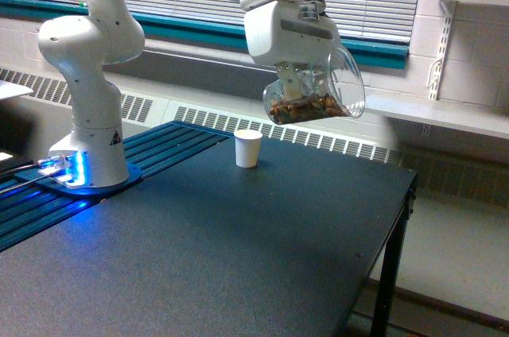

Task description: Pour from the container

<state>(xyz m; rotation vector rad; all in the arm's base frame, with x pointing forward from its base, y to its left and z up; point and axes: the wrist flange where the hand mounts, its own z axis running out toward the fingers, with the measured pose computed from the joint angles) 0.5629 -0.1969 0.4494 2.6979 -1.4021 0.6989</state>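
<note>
A clear see-through container [314,94] with a handle hangs in the air above the dark table [238,249], tilted toward the exterior view's right. Brown nut-like pieces [302,108] lie along its lower side. My gripper [296,75] is shut on the container from above, and its fingers are mostly hidden behind the clear wall. A small white paper cup [248,149] stands upright on the table, below the container and a little to the exterior view's left of it.
The arm's white base [87,158] with blue lights stands on the table's left part. The table's right edge [382,257] drops to the floor. A wall heater grille [318,138] and a window with blinds lie behind.
</note>
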